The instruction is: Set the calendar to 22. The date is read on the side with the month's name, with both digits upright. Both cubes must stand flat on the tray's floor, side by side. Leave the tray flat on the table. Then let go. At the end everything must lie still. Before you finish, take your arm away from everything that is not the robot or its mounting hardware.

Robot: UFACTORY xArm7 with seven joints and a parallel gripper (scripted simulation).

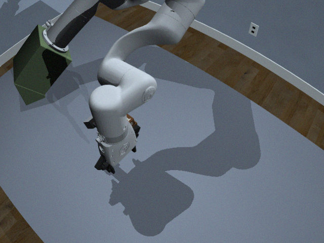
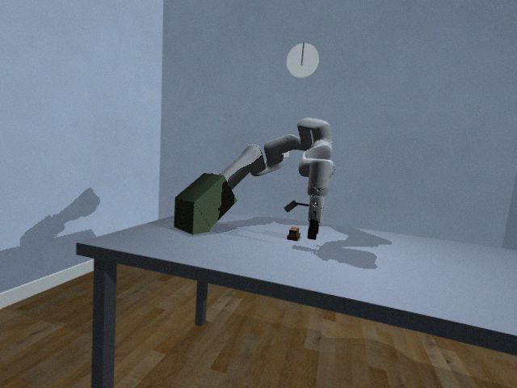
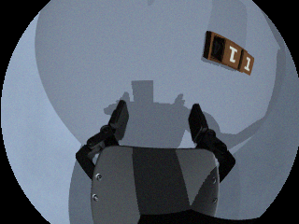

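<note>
Black two-finger gripper (image 3: 156,118) on the white arm (image 1: 122,88) hangs w/ fingers spread fully apart, nothing between them, pointing down just above the grey table top (image 2: 417,276). Small brown wooden calendar tray (image 3: 228,52) w/ its two cubes sits on the table, apart from the gripper; wrist view puts it up and right of the fingertips, tilted in frame. Both cubes show white "1" digits, reading 11. Exterior view: tray (image 2: 293,234) just beside the gripper (image 2: 312,230), not touching. Top view: tray (image 1: 132,121) mostly hidden behind the wrist. Green block-shaped arm base (image 1: 25,70) sits at the table's far corner.
</note>
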